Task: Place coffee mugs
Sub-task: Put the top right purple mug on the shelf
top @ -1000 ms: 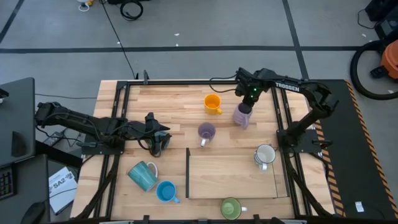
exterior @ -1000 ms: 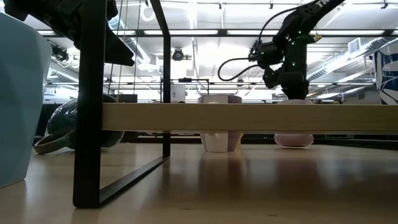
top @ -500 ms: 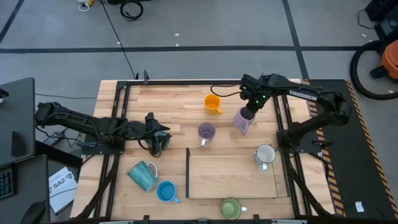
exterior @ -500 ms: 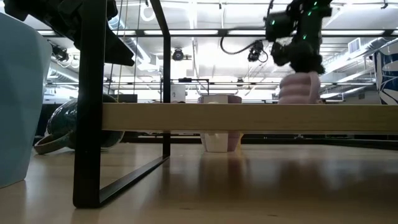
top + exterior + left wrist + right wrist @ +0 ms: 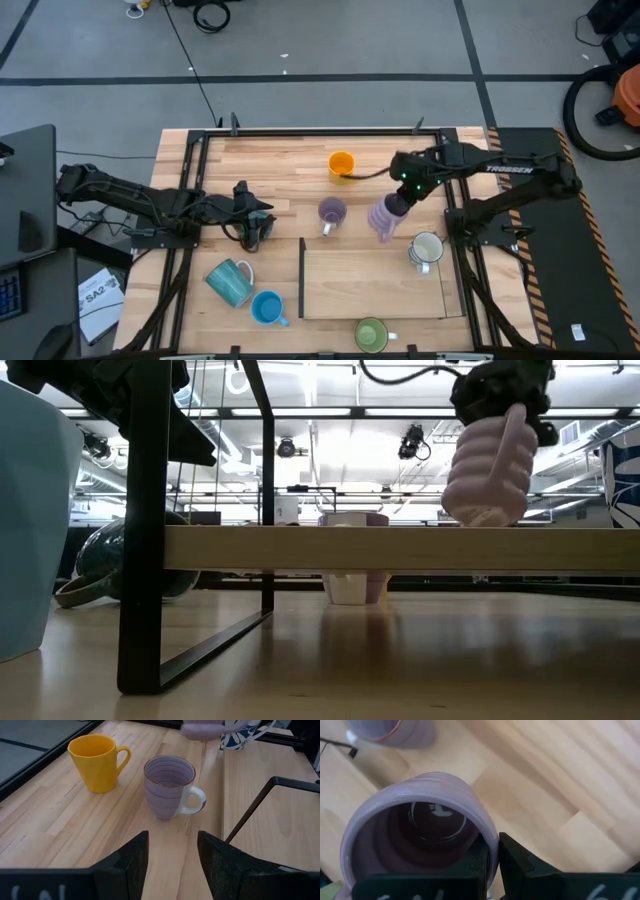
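My right gripper (image 5: 400, 197) is shut on a ribbed purple mug (image 5: 383, 217), held in the air between the second purple mug (image 5: 331, 212) and the white mug (image 5: 426, 250). In the low view the held mug (image 5: 487, 470) hangs above the raised wooden board (image 5: 400, 548). The orange mug (image 5: 341, 165) stands farther back. The teal mug (image 5: 230, 281), bright blue mug (image 5: 267, 307) and green mug (image 5: 371, 334) are near the front edge. My left gripper (image 5: 172, 855) is open and empty at the table's left (image 5: 250, 225). My right gripper holds the purple mug by its rim wall (image 5: 489, 851), one finger inside the mug and one outside. The fingers come from above, slanting down. The mug is lifted clear of the table and tilted, its handle (image 5: 512, 445) toward the near side.
A raised wooden board on a thin black frame (image 5: 375, 285) fills the front middle of the table. Black rails (image 5: 190, 200) run along the left and right sides. A dark mug (image 5: 100, 565) lies below my left arm.
My right gripper has lifted the ribbed purple mug off the table and carried it toward the near edge, from beside the orange mug to the gap between the second purple mug and the white mug. The mug has tilted in the hold.
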